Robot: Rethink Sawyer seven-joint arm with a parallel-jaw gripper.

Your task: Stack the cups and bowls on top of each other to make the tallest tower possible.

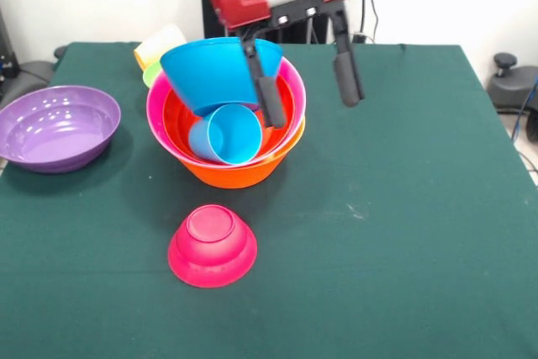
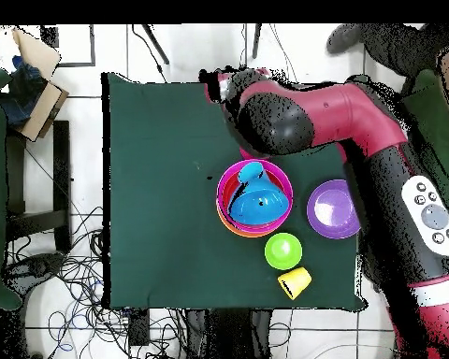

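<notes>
From the front, the claw (image 1: 309, 90) hangs with its fingers spread and nothing between them, one finger in front of the tilted blue bowl (image 1: 217, 73), the other out over bare cloth. Just beside and below it stands the tower (image 1: 231, 128): orange bowl (image 1: 244, 172) at the base, pink bowl (image 1: 290, 81) and red-orange bowl (image 1: 181, 124) nested inside, the blue bowl leaning on top and the light blue cup (image 1: 225, 134) lying on its side within. The work looks partly done; the magenta bowl (image 1: 212, 245), upside down well below the claw, the purple bowl (image 1: 57, 126) far off, the green bowl (image 1: 151, 76) and yellow-orange cup (image 1: 158, 44) behind the pile remain loose. From overhead, the arm (image 2: 340, 117) reaches across the green table (image 2: 153, 187) and hides the claw, bending over the tower's edge, with the purple bowl, green bowl and yellow cup lying beyond the pile.
</notes>
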